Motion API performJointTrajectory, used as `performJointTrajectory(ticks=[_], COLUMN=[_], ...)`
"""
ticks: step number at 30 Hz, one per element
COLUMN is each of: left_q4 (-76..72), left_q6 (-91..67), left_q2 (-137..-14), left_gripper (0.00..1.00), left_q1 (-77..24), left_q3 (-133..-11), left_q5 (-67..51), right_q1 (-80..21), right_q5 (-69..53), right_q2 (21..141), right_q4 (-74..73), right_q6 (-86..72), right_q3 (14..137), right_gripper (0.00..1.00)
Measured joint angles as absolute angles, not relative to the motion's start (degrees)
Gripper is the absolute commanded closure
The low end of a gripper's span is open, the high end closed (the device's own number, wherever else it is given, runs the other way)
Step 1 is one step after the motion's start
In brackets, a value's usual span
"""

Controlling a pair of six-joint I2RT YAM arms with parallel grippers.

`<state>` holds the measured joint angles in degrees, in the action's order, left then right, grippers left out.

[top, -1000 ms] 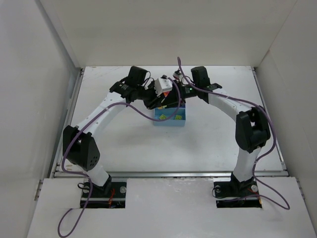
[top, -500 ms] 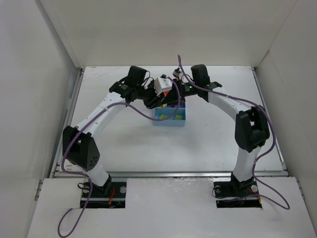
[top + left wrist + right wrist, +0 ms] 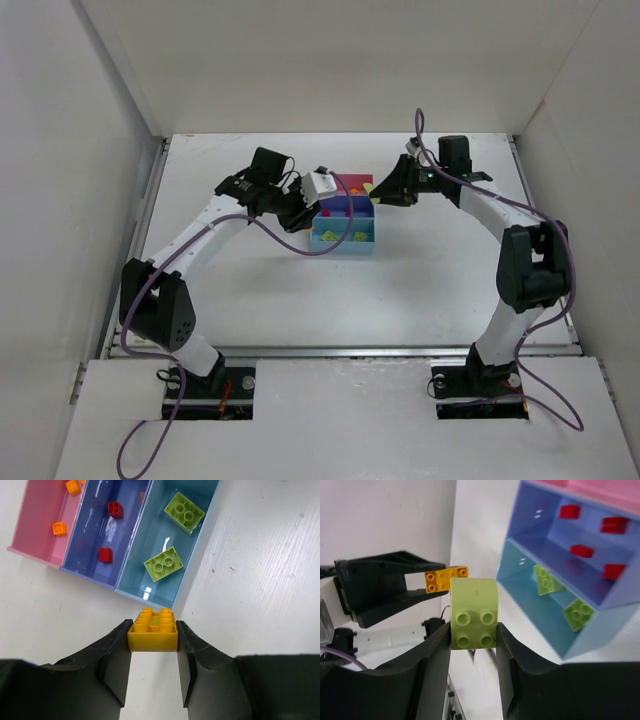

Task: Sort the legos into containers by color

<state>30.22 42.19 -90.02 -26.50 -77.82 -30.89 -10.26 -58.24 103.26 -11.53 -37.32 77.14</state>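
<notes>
The white table (image 3: 250, 290) fills most of the top view, and the left arm (image 3: 200, 235) and the right arm (image 3: 500, 215) are bent over its far half. The tray of three joined containers (image 3: 346, 247) is seen at upper centre of that view, between the two wrists. In the left wrist view the pink bin (image 3: 35, 535) is placed at upper left, the dark blue bin (image 3: 92, 532) next to it, and the light blue bin (image 3: 165, 535) at upper centre. The left gripper (image 3: 152, 647) is pinched on a yellow-orange brick (image 3: 152, 630), seen at lower centre, just below the near end of the light blue bin. The right gripper (image 3: 472, 645) is clamped on a lime-green brick (image 3: 474, 612), shown mid-frame, left of the tray. Two lime-green bricks (image 3: 163, 564) are found in the light blue bin, red bricks (image 3: 105, 555) in the dark blue bin, and two small orange bricks (image 3: 59, 528) in the pink bin.
</notes>
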Motion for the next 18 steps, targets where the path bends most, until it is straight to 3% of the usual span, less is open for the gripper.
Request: performJointTrajectory(ticks=[18], left_q4=[30.5], left_q6=[40.0], left_q2=[-88.8], left_gripper=[1.0], left_q1=[-26.1], left_q3=[-77.5], left_q5=[-30.4], right_q1=[-10.2], right_q5=[-54.6], right_q2=[101.7], right_q4=[-11.6], right_q6=[-35.6], right_q3=[76.0], right_gripper=[1.0])
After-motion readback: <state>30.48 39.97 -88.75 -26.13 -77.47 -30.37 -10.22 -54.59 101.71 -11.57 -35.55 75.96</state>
